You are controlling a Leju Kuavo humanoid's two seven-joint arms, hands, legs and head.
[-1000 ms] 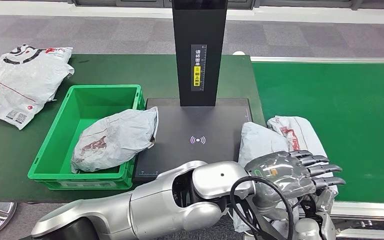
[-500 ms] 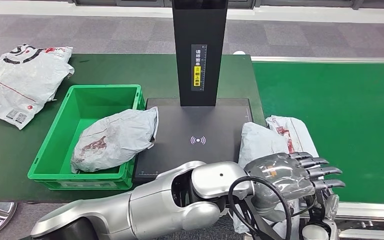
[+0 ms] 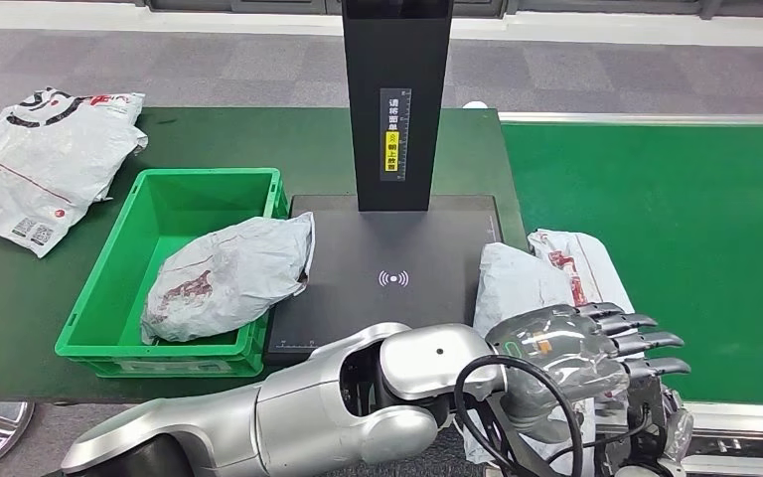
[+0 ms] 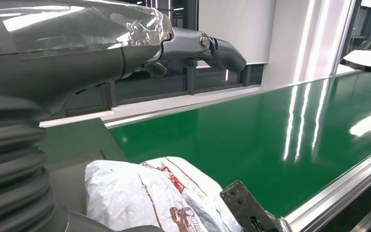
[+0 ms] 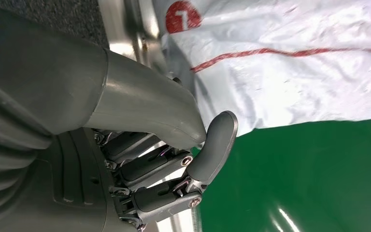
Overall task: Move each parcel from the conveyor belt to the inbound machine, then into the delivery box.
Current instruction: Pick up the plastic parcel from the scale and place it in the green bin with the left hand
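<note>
Parcel: crumpled white plastic mailer with red print (image 3: pixel 556 273) lies at the near edge of the green conveyor belt (image 3: pixel 676 219), just beside the black scanner platform (image 3: pixel 387 273).
Left hand: silver hand (image 3: pixel 581 343) hovers over the mailer's near end, fingers straight and spread, holding nothing.
Right hand: grey hand (image 5: pixel 174 169) sits beside the mailer (image 5: pixel 290 63), fingers curled; whether it grips the bag is unclear.
Delivery box: green plastic crate (image 3: pixel 109 288) holds another white mailer (image 3: pixel 228 273).
</note>
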